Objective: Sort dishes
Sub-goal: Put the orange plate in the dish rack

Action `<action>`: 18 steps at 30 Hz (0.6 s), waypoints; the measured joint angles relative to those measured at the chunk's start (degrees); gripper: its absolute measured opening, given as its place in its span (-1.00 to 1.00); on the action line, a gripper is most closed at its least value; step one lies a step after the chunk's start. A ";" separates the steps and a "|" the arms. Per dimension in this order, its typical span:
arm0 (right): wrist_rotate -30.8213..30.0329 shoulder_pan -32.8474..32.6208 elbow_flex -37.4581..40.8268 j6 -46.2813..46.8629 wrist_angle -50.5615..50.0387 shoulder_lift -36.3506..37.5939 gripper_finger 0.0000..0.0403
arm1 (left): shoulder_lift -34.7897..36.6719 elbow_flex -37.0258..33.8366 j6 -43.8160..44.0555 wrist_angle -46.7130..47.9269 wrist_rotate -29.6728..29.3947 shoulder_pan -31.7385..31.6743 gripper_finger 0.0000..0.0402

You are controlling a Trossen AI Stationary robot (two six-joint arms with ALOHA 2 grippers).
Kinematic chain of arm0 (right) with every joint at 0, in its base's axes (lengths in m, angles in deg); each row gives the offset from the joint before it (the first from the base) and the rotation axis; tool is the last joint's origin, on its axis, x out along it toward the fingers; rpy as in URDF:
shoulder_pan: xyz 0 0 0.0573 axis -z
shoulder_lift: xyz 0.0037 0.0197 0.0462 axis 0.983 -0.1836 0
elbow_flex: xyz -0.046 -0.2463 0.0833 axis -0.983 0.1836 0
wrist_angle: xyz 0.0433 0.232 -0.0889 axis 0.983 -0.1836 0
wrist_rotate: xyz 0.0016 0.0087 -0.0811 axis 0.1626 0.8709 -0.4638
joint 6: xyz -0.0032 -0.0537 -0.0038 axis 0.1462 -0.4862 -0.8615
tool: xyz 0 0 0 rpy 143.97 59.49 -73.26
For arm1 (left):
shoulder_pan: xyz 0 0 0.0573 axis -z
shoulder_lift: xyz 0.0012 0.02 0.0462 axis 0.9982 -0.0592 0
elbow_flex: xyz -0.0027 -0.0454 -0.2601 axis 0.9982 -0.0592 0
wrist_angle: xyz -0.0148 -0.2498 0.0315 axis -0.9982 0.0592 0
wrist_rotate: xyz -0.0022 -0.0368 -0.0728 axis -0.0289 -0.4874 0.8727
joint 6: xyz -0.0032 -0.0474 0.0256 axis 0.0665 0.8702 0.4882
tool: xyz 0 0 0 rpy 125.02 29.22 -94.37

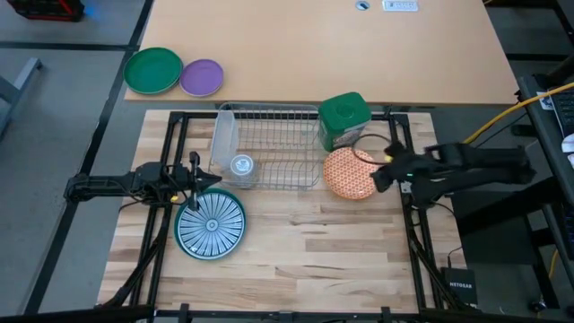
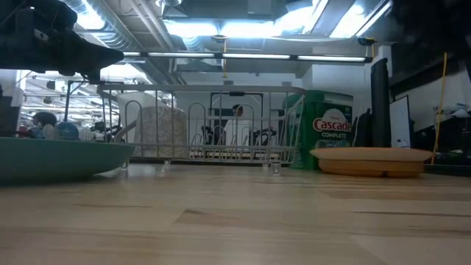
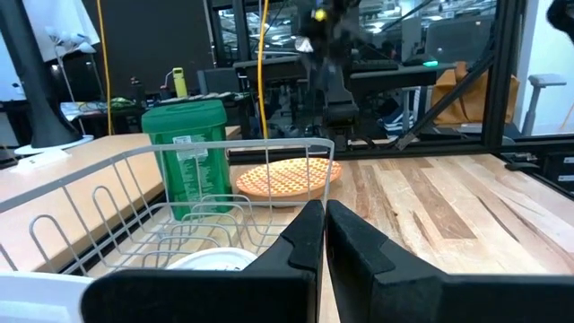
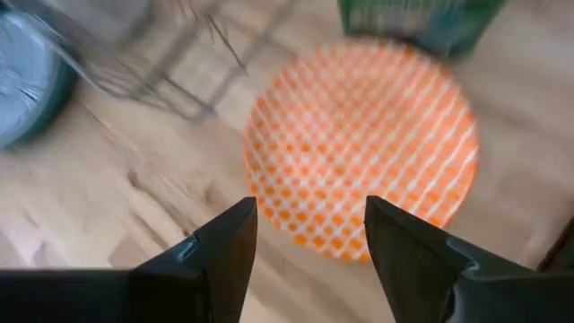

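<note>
Orange speckled plate [image 4: 360,148] flat on wood table [image 1: 305,242] by rack; right gripper [image 4: 309,235] half open above it, left gripper [image 3: 324,235] closed, empty.

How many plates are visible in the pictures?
4: green plate and purple plate beyond the workboard, striped teal plate front-left, orange plate beside the rack. Others may be hidden.

My orange plate [image 1: 349,173] lies flat near the table's right edge; the striped teal plate [image 1: 211,224] lies flat toward the left edge.
</note>
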 joint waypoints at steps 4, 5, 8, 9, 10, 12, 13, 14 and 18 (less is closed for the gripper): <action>4.12 8.43 4.39 -0.70 0.15 -3.54 0.05 | 0.02 -0.01 0.00 0.00 -0.09 0.00 -0.96; 4.67 10.73 4.96 -1.72 0.10 -4.20 0.05 | 0.02 -0.01 0.00 0.00 -0.09 0.00 -0.96; 6.07 18.07 5.55 -7.98 -0.44 -6.15 0.05 | 0.02 -0.01 0.00 0.00 -0.09 0.00 -0.96; 6.97 20.30 5.55 -10.19 -0.02 -6.86 0.05 | 0.02 0.01 0.00 0.00 -0.10 0.00 -0.96; 8.00 22.90 5.55 -12.20 0.41 -7.67 0.05 | 0.02 -0.01 -0.02 0.00 -0.20 0.00 -0.96; 10.19 27.72 5.55 -16.53 1.62 -9.05 0.05 | 0.02 -0.01 -0.02 0.02 -0.34 0.00 -0.96; 11.15 30.23 5.55 -18.71 2.17 -9.76 0.05 | 0.02 0.01 0.00 0.01 -0.49 0.00 -0.96; 11.94 32.76 5.54 -20.87 2.74 -10.54 0.05 | 0.02 0.00 0.00 0.02 -0.63 0.00 -0.96; 16.90 42.45 5.53 -27.93 4.49 -14.38 0.05 | 0.01 0.01 0.00 0.04 -0.78 0.00 -0.96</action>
